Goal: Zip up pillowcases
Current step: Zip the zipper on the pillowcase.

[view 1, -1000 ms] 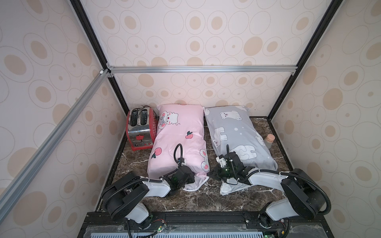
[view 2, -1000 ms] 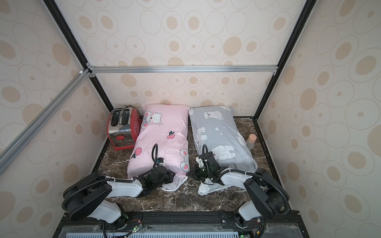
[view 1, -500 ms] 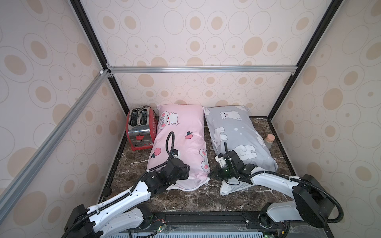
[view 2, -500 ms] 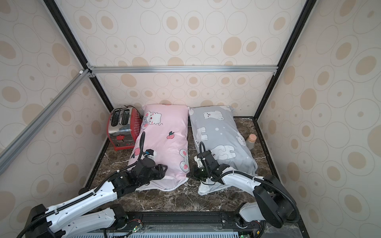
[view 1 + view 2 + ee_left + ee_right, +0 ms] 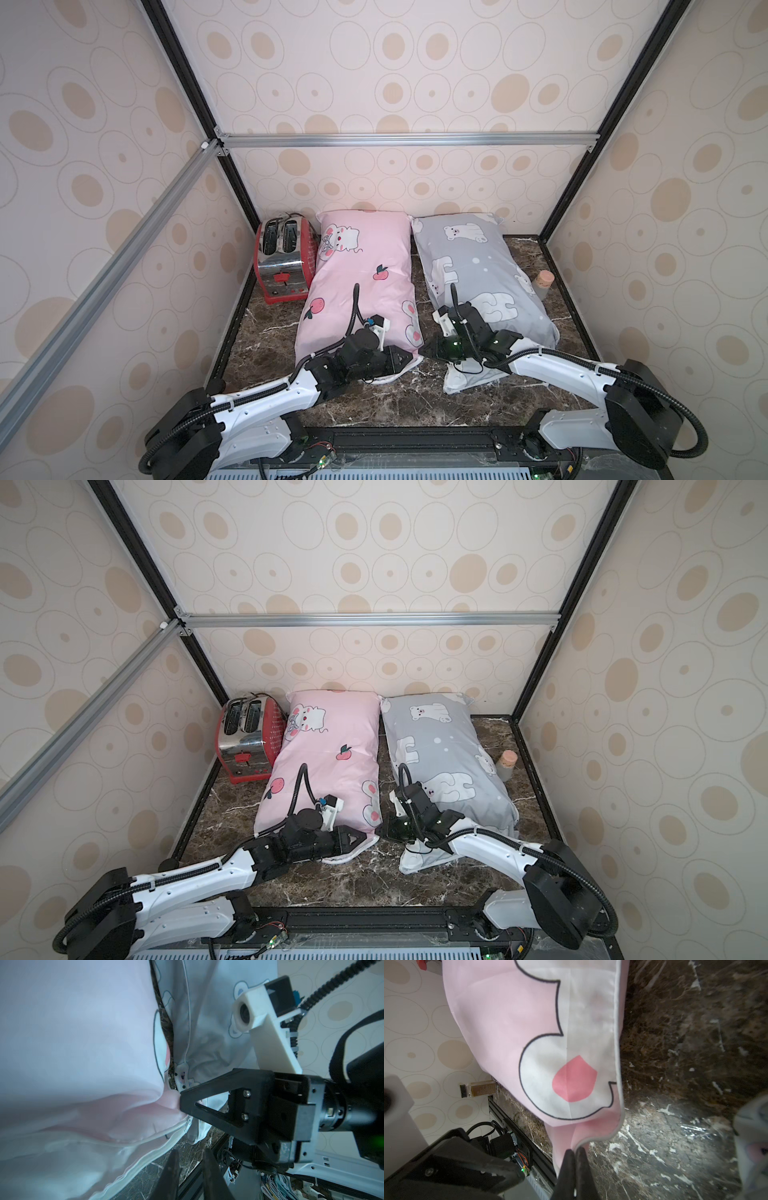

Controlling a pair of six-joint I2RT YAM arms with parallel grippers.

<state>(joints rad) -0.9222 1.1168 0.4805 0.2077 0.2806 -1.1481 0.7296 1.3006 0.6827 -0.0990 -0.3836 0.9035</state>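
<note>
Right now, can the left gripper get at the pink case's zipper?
Probably yes: the left gripper is close to the zipper on the pink case with nothing between, and the right gripper pinches the corner beside it, off that path.

pink pillowcase with red fruits, grey pillowcase with white bears

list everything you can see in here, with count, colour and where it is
pink pillowcase: one, pale pink with white animals and red fruit, on the table beside the toaster
grey pillowcase: one, grey with white bears, beside the pink one
toaster: one, red and silver, back corner
bottle: one, grey with tan top, beside the grey pillowcase
jar: one, brown contents, black cap, near the wall
table: one, dark brown marble
left hand: one, black, slightly open by the pink zipper edge
right hand: one, black, shut on the pink pillowcase's near corner
</note>
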